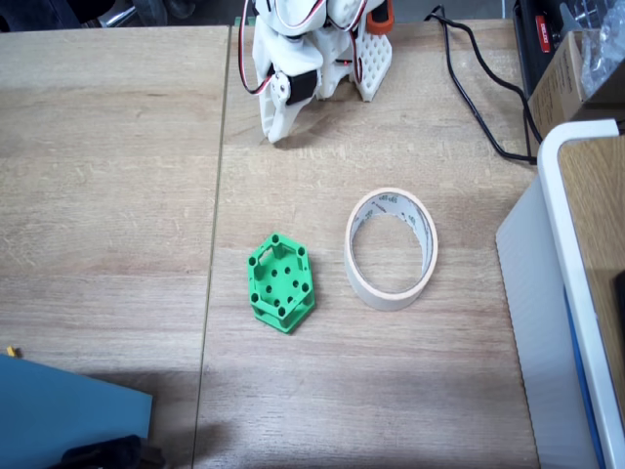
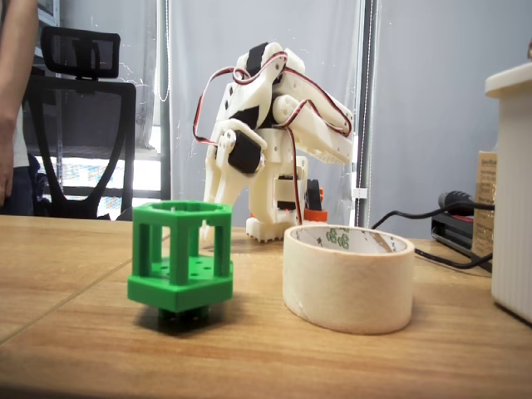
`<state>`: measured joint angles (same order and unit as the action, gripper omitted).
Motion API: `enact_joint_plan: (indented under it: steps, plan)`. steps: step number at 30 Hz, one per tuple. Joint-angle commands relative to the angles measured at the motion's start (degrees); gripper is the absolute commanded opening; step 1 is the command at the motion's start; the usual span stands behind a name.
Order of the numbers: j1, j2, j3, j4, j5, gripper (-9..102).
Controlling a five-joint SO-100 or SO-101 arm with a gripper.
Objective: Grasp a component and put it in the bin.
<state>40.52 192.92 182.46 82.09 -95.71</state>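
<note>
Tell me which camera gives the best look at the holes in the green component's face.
The fixed view from above: the component shows its hexagonal face with the round holes plainly. The low side-on fixed view shows the component as open frame sides and posts, with only a few holes glimpsed on the base.

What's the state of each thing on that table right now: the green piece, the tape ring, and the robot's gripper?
Bright green hexagonal plastic part: standing upright on the wooden table, free, not held.
Cream masking tape roll: lying flat, centre empty, beside the green part without touching it.
White robot arm: folded back behind both items.
Gripper: tip lowered toward the table, holding nothing; shut.
</note>
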Motion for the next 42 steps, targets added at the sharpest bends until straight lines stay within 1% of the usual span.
enact_joint_plan:
  steps: [1,42]
  plan:
    - [-0.70,0.09,0.44,2.72,0.62,0]
    - [-0.70,0.09,0.35,2.72,-0.18,0]
